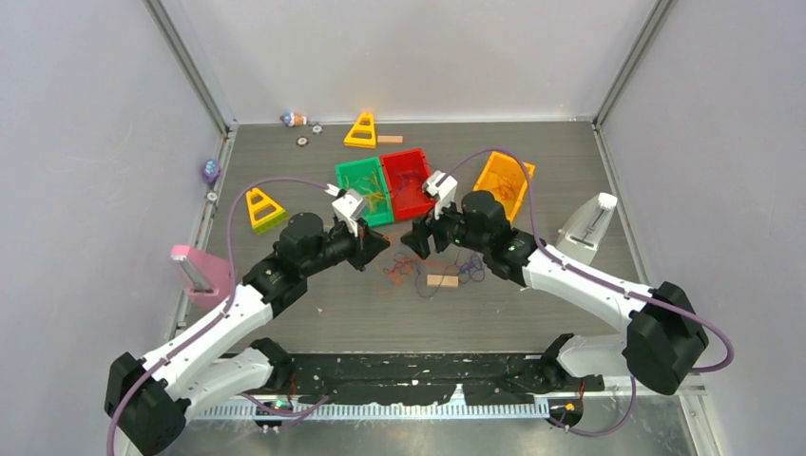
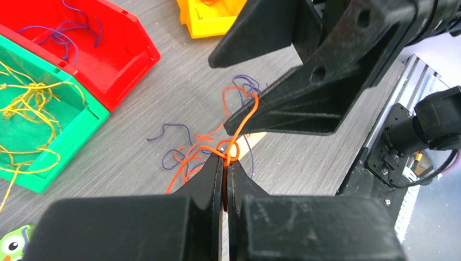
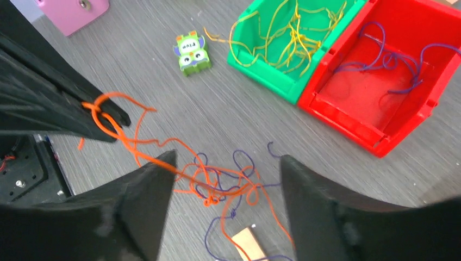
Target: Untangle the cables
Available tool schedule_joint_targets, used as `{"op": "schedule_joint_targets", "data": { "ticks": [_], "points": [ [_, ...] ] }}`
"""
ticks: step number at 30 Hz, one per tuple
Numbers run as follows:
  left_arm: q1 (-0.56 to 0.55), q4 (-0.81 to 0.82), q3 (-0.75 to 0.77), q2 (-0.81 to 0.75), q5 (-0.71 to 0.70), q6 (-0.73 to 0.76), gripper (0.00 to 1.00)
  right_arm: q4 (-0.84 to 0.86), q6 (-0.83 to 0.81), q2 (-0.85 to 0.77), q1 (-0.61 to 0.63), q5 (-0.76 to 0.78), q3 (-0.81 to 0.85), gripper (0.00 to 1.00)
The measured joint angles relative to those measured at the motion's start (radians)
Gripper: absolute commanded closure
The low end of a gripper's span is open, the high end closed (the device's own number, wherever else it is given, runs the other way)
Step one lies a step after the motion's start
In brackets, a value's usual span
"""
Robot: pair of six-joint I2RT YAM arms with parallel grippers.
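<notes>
A tangle of orange and purple cables [image 1: 404, 271] lies on the table between the two arms. My left gripper [image 2: 225, 157] is shut on an orange cable [image 2: 239, 128] lifted out of the tangle. That strand runs taut from the left gripper [image 3: 117, 120] down into the tangle [image 3: 217, 182]. My right gripper [image 3: 227, 160] hangs open over the tangle, a finger on either side; the taut orange strand crosses its left fingertip. Seen from the left wrist, the right gripper [image 2: 220, 97] faces my left one closely.
A green bin [image 1: 364, 190] holds yellow cables [image 2: 27, 109] and a red bin [image 1: 407, 180] holds purple ones [image 3: 388, 60]; an orange-yellow bin [image 1: 504, 180] stands beyond. A wooden block [image 1: 442, 280] lies by the tangle. There are also a green owl toy [image 3: 191, 53], yellow triangles [image 1: 264, 209] and a pink piece [image 1: 195, 271].
</notes>
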Motion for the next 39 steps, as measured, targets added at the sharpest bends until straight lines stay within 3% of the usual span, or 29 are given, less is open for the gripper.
{"op": "schedule_joint_targets", "data": {
  "ticks": [1,2,3,5,8,11,18,22,25,29,30,32,35,37,39],
  "points": [
    [0.0,-0.005,0.0,-0.001,0.004,0.0,1.0,0.005,-0.011,0.0,0.003,-0.001,0.007,0.55],
    [0.0,-0.014,0.0,-0.002,0.009,0.0,1.0,0.009,-0.022,0.0,0.006,-0.002,0.013,0.64],
    [0.0,-0.022,0.0,-0.004,0.011,0.0,1.0,0.012,-0.033,0.0,0.01,-0.004,0.017,0.8],
    [0.0,-0.03,0.0,-0.008,0.011,0.0,0.86,0.014,-0.046,-0.002,0.019,-0.008,0.02,0.92],
    [0.0,-0.041,0.0,-0.018,0.007,0.008,0.41,0.003,-0.05,-0.017,0.028,-0.013,0.02,0.94],
    [-0.001,-0.047,0.0,-0.034,0.006,0.008,0.19,-0.024,-0.046,-0.064,0.03,-0.007,0.021,0.95],
    [-0.001,0.004,-0.038,-0.059,0.008,-0.001,0.03,-0.157,-0.013,-0.164,0.03,0.044,0.145,0.95],
    [-0.003,0.071,-0.066,-0.034,0.01,-0.015,0.01,-0.233,0.026,-0.16,0.03,0.045,0.292,0.95],
    [-0.013,0.143,-0.066,0.018,0.011,-0.03,0.04,-0.25,0.058,-0.162,0.03,0.04,0.351,0.95],
    [-0.034,0.259,-0.066,0.128,0.022,-0.039,0.23,-0.269,0.098,-0.175,0.03,0.033,0.365,0.95],
    [-0.035,0.28,-0.066,0.162,0.025,-0.039,0.29,-0.278,0.105,-0.18,0.03,0.037,0.365,0.95],
    [-0.04,0.3,-0.068,0.23,0.024,-0.037,0.58,-0.305,0.11,-0.199,0.03,0.07,0.365,0.95],
    [-0.041,0.294,-0.092,0.299,0.0,-0.039,0.9,-0.336,0.112,-0.251,0.03,0.169,0.365,0.95],
    [-0.041,0.277,-0.116,0.309,-0.029,-0.04,1.0,-0.349,0.112,-0.296,0.03,0.244,0.365,0.95],
    [-0.041,0.266,-0.133,0.308,-0.064,-0.037,1.0,-0.361,0.111,-0.344,0.029,0.327,0.365,0.95]
  ]
}}
